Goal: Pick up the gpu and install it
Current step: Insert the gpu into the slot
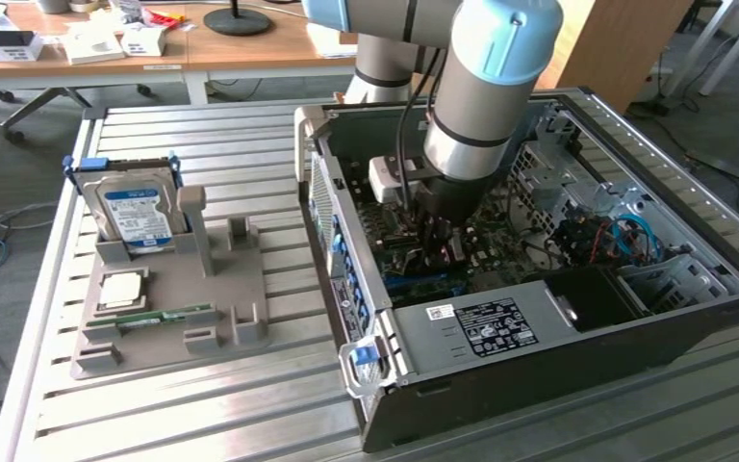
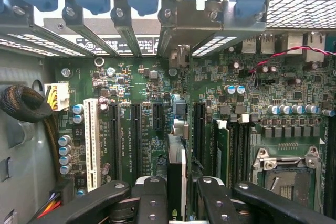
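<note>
a: we see the gripper (image 2: 178, 203) down inside the open computer case (image 1: 511, 375), low over the green motherboard (image 2: 152, 103).

b: and its fingers (image 2: 152, 198) are partly closed on the card (image 2: 177, 177), the dark thin gpu, which we see edge-on, standing upright between them.

a: in the wrist view the card's lower edge sits just above the board, in line with the long black slots (image 2: 135, 140). we cannot tell whether it touches one.

b: outside the case, on the slatted desk (image 1: 216, 404), the grey holder (image 1: 170, 318) carries the hard drive (image 1: 139, 217) with its blue label and a green memory stick (image 1: 165, 317).
</note>
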`<action>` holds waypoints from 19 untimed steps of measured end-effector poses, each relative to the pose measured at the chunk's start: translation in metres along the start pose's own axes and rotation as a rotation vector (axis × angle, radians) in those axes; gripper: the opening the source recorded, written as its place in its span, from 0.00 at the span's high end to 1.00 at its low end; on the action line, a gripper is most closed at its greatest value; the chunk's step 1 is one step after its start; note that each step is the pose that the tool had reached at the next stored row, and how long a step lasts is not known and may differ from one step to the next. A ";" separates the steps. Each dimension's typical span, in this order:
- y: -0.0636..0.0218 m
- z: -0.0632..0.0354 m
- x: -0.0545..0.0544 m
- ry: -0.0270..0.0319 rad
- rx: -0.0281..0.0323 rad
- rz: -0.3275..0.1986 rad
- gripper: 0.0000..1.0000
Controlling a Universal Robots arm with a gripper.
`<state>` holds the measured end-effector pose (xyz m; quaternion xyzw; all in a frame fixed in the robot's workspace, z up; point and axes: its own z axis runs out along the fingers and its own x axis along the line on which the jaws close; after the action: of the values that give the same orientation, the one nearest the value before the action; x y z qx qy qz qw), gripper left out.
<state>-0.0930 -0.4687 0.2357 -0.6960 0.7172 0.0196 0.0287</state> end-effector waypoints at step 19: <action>0.0004 0.0010 0.000 -0.0004 0.0005 0.000 0.74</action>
<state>-0.0934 -0.4686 0.2347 -0.6960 0.7172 0.0196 0.0290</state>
